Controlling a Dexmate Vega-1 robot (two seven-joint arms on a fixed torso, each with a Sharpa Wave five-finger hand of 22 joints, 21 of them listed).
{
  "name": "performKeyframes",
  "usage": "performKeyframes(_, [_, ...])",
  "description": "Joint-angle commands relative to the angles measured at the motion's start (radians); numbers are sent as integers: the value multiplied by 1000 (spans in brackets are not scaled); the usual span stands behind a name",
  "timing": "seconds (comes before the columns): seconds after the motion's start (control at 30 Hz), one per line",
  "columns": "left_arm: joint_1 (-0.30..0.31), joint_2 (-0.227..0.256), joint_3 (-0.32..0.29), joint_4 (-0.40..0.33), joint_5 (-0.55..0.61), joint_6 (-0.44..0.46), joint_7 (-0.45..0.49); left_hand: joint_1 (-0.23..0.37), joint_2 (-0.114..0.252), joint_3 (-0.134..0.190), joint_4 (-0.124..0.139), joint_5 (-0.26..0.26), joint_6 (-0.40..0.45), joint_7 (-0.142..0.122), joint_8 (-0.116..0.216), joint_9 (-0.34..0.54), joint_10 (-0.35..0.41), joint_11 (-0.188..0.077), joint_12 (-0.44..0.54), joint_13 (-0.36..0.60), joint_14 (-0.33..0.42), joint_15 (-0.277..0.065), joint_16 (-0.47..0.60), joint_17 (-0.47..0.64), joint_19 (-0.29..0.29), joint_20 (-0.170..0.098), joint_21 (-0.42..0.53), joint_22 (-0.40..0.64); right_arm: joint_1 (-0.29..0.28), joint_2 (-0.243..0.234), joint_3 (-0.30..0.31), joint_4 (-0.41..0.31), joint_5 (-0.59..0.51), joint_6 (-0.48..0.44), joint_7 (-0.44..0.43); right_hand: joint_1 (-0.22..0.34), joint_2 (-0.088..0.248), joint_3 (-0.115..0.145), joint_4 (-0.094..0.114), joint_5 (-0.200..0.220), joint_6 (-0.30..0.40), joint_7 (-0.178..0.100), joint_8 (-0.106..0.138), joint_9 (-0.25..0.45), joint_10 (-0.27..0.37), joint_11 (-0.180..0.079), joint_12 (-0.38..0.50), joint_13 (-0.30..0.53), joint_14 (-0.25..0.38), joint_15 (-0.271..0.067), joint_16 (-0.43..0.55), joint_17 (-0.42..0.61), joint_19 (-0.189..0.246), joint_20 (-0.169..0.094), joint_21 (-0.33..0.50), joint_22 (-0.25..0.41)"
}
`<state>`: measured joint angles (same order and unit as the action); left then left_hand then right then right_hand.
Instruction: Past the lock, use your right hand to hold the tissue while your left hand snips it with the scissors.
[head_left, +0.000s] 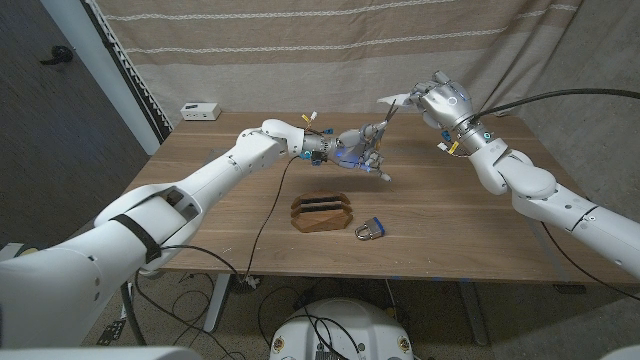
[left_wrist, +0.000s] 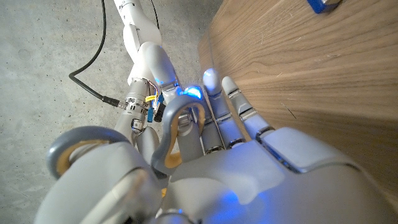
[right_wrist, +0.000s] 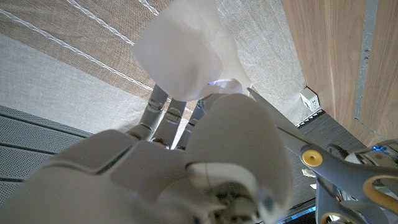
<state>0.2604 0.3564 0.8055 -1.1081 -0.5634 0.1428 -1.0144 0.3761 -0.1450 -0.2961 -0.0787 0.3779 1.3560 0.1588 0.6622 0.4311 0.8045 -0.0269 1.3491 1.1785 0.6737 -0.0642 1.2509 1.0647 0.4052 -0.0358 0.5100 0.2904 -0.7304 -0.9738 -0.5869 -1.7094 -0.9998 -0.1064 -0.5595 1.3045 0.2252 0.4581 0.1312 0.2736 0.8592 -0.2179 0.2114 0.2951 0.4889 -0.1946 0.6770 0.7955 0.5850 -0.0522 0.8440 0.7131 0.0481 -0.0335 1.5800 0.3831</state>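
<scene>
1. Both arms are glossy white, rounded shells.
2. The left arm (head_left: 190, 195) wears a black band on its upper segment, toward 7 o'clock in the head view.
3. Wrists show coloured wires and metal collars.
4. The left hand (head_left: 352, 148) is silver-grey, glowing blue.
5. The right hand (head_left: 440, 100) is pale grey; black cables trail from its arm.

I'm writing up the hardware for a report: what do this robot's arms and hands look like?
Both arms have glossy white rounded shells; the left arm wears a black band. Black cables run along each. The left hand and right hand are silver-grey, with coloured wiring at the wrists and a blue light.
</scene>
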Motion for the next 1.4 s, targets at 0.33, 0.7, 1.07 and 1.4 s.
performKeyframes(0.33, [-2,-18,3,19,1,-7,-8,1,-2,-43,-23,5,23,23,8,3,76,-67,238,70,10,-73,1,2,5,2,-3,4,-26,-14,19,-24,3,1,-8,4,-3,0,8,-1,12,0,3,2,-2,3,17,-3,-6,-175,17,-7,-9,-165,0,15])
performKeyframes(0.7, [6,-15,4,5,-2,0,-3,0,-1,-43,-22,5,25,25,8,2,77,-68,238,70,8,-75,5,9,5,0,-4,5,-39,-18,28,-32,7,1,-10,0,-3,0,9,0,12,-1,3,2,-4,-2,26,-9,-9,-175,22,-15,-11,-164,0,23])
performKeyframes(1.07, [7,-16,5,1,-2,3,2,-1,-1,-43,-20,6,25,20,9,0,77,-69,238,70,10,-75,0,2,3,1,-5,6,-47,-20,33,-34,9,5,-14,-6,-8,9,12,3,12,-1,2,2,-6,1,35,-16,-11,-175,29,-23,-8,-165,-29,-3])
performKeyframes(1.4, [4,-22,1,24,-4,-10,0,0,-1,-43,-19,7,23,23,10,2,77,-68,238,70,10,-75,3,6,5,0,-6,6,-60,-23,41,-46,9,-11,-8,-9,-7,6,10,2,13,-1,3,2,-7,4,39,-15,-12,-175,31,-26,-11,-164,-24,-7])
